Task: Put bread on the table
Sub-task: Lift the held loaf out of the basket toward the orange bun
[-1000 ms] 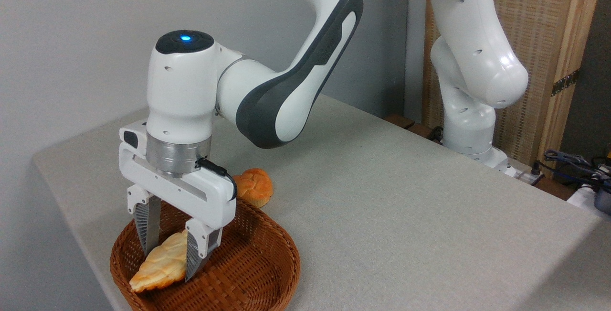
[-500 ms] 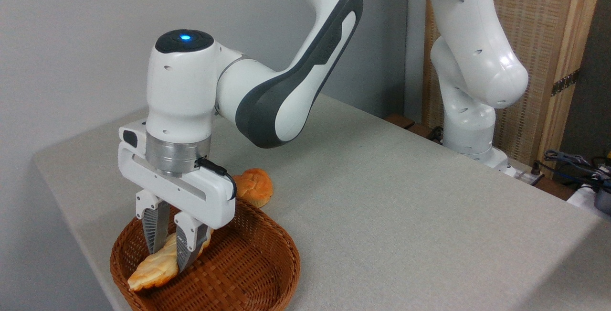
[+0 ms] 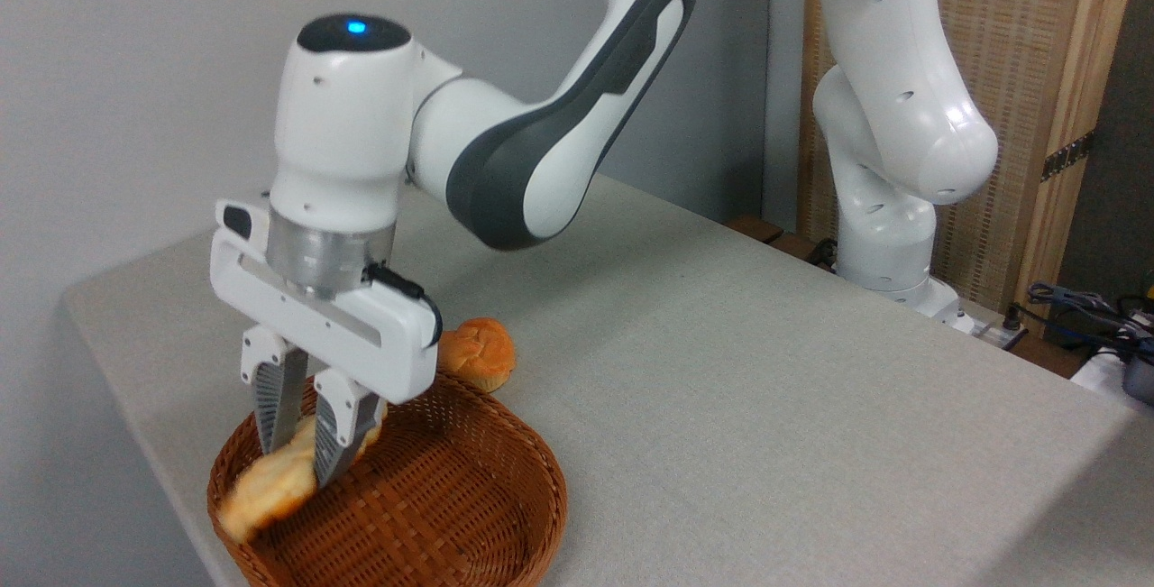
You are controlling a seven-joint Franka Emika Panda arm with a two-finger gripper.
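Observation:
My gripper (image 3: 296, 459) is shut on the bread (image 3: 266, 490), a pale golden elongated loaf that hangs tilted between the fingers, its lower end down at the left. The loaf is lifted a little above the floor of the round brown wicker basket (image 3: 469, 515) at the table's near left corner. The grey table (image 3: 739, 407) stretches out to the right and behind the basket.
A small round orange-brown bun (image 3: 476, 355) lies on the table just behind the basket's rim. The arm's white base (image 3: 888, 235) stands at the table's far right edge. Cables (image 3: 1082, 307) lie beyond it at the right.
The fingers closed on the loaf in the basket, then the gripper rose, lifting and tilting the loaf.

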